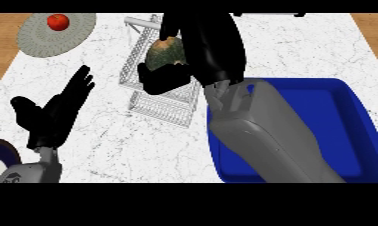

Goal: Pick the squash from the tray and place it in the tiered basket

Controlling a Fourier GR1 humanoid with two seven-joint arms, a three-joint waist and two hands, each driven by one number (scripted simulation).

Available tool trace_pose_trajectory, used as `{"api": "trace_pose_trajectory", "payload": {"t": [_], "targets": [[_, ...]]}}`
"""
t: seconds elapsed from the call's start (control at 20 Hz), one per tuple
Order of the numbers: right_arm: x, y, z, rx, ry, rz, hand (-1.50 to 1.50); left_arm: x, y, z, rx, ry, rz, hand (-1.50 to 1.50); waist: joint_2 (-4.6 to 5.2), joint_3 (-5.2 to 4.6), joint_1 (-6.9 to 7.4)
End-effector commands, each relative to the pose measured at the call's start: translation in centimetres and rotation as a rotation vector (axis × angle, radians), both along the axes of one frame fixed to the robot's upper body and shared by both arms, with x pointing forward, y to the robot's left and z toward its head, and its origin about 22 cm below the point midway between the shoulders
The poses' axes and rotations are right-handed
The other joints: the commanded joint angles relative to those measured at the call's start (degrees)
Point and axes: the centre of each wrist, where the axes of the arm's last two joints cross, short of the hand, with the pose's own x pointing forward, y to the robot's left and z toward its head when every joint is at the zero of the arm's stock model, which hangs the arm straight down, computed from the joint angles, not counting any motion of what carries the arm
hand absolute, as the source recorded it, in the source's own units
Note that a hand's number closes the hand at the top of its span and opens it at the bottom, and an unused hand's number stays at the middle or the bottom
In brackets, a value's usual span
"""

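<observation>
- Right hand point(210, 45) curls round the squash point(165, 52), over the tiered basket point(159, 101).
- Blue tray point(347, 120) under the forearm.
- Left hand point(55, 107) rests open.
- Plate point(40, 37) holds a tomato point(58, 21).

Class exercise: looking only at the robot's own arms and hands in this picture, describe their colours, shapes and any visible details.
Both arms end in glossy black hands with slender fingers and a thumb: the left hand and the right hand. The right grey forearm is a smooth, rounded light grey shell, with a small paler jointed wrist section where it meets the hand. Only a short grey stub of the left forearm shows. No cables or sleeves are visible.
</observation>
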Motion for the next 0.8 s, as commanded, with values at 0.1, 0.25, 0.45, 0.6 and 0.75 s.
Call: {"api": "trace_pose_trajectory", "payload": {"t": [0.1,0.25,0.45,0.6,0.75], "targets": [[0.4,1.9,-3.3,-0.026,0.046,0.007,1.5,-0.5,0.0,-2.8,-0.003,0.005,-0.004,0.0,0.03,0.0,-0.2],[2.9,2.5,-3.8,-0.045,0.012,-0.025,1.5,0.1,2.0,-0.4,-0.022,-0.007,-0.007,0.0,0.1,0.0,0.19],[4.5,2.6,-6.1,-0.057,-0.003,-0.051,1.5,0.1,-0.2,1.5,0.0,0.002,0.0,0.0,0.12,0.04,0.57],[4.7,3.2,-5.8,-0.056,-0.038,-0.059,1.5,0.6,-0.9,-0.1,-0.008,-0.016,-0.001,0.0,0.09,0.02,0.14],[5.8,2.9,-7.3,-0.045,-0.086,-0.078,1.5,-0.5,1.2,0.3,0.01,-0.013,-0.008,0.0,0.11,0.02,0.41]]}}
